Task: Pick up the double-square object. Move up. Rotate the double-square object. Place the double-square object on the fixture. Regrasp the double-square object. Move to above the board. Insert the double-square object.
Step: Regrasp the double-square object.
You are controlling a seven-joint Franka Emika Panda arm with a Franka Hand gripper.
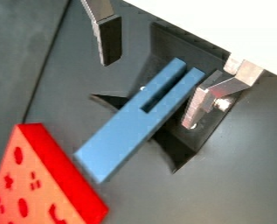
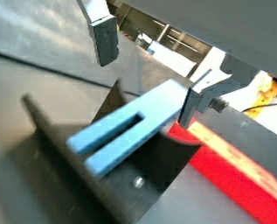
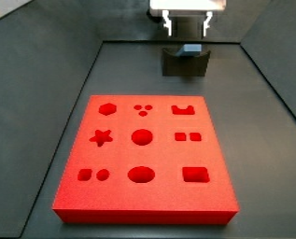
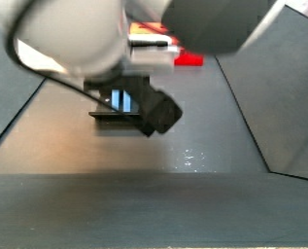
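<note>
The double-square object (image 1: 135,127) (image 2: 123,131) is a blue bar with a slot, lying tilted in the dark fixture (image 1: 183,147) (image 2: 147,179). My gripper (image 1: 152,74) (image 2: 148,74) is open above the bar's upper end. One finger (image 1: 197,105) is right beside the bar, and the other finger (image 1: 106,39) stands well off it. In a side view the gripper (image 3: 188,26) hangs over the fixture (image 3: 185,62) at the far end, beyond the red board (image 3: 144,159). The arm hides much of the other side view, where the bar (image 4: 123,100) shows on the fixture (image 4: 115,117).
The board (image 1: 36,179) (image 2: 239,175) with its shaped cutouts lies on the dark floor close to the fixture. Grey walls border the floor on both sides (image 3: 38,84).
</note>
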